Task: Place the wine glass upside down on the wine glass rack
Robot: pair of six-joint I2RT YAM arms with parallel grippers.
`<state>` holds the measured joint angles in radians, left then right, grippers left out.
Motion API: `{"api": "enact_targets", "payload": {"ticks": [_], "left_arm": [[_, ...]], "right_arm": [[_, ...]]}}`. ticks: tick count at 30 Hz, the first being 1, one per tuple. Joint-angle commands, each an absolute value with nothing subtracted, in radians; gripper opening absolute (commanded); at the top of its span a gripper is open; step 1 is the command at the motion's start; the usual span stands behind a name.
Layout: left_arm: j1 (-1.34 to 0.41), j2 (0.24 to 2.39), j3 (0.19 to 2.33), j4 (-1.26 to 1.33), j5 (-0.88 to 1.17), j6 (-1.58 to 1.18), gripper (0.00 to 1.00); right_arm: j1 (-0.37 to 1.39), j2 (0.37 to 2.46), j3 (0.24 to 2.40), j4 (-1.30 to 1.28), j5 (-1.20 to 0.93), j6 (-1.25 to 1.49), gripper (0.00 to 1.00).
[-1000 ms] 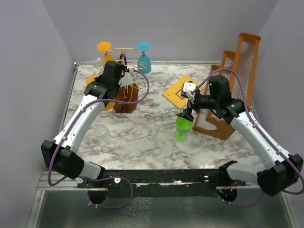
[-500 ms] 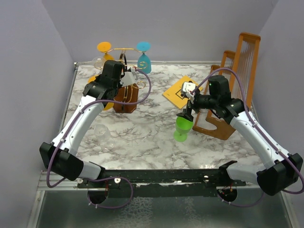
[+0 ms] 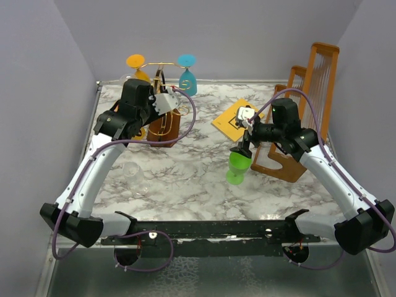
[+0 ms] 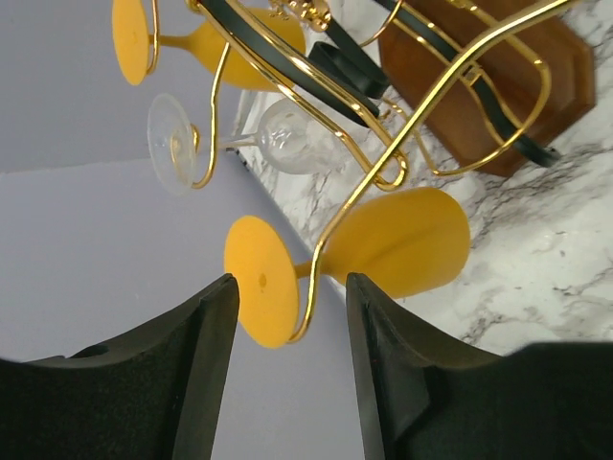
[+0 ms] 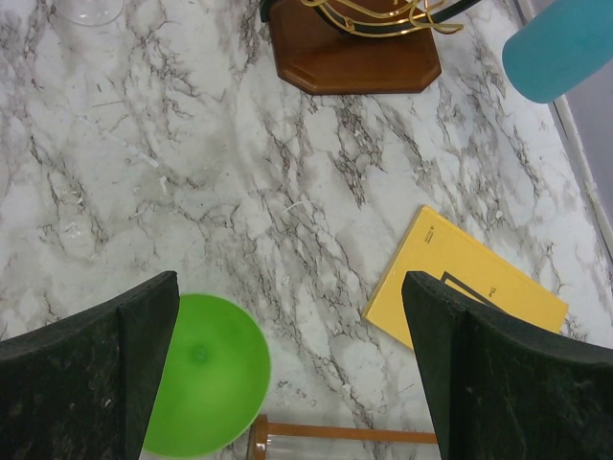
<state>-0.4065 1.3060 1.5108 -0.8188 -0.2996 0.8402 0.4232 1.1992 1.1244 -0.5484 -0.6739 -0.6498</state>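
On the wine glass rack [image 3: 164, 129] hang four glasses [image 4: 402, 240]; left gripper [image 4: 292, 287] and right gripper [image 5: 287, 287] both gape empty.

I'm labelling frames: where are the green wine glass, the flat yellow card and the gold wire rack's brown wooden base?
Green wine glass [image 3: 239, 164], top view, its bowl.
Flat yellow card [image 5: 455, 259], right wrist view, its upper face.
Brown wooden base [image 5: 354, 62], right wrist view, its top face.
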Motion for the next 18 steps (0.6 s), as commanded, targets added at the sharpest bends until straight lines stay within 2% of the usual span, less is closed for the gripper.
{"api": "enact_targets", "payload": {"ticks": [1, 5, 8, 11, 18], "left_arm": [[-0.410, 1.214, 1.528, -0.909, -0.098, 0.769, 0.54], [-0.394, 1.154, 1.530, -1.022, 0.054, 0.746, 0.66], [-0.330, 1.104, 1.483, -1.097, 0.207, 0.752, 0.70], [-0.249, 1.058, 1.417, -1.134, 0.291, 0.740, 0.71], [-0.081, 1.003, 1.320, -1.202, 0.347, 0.682, 0.71]], "right_arm": [[0.419, 1.201, 1.124, -0.526, -0.665, -0.655, 1.00], [0.419, 1.208, 1.131, -0.533, -0.667, -0.652, 1.00], [0.419, 1.206, 1.134, -0.535, -0.667, -0.651, 1.00], [0.419, 1.205, 1.133, -0.534, -0.669, -0.649, 1.00], [0.419, 1.207, 1.138, -0.537, -0.684, -0.644, 1.00]]}}
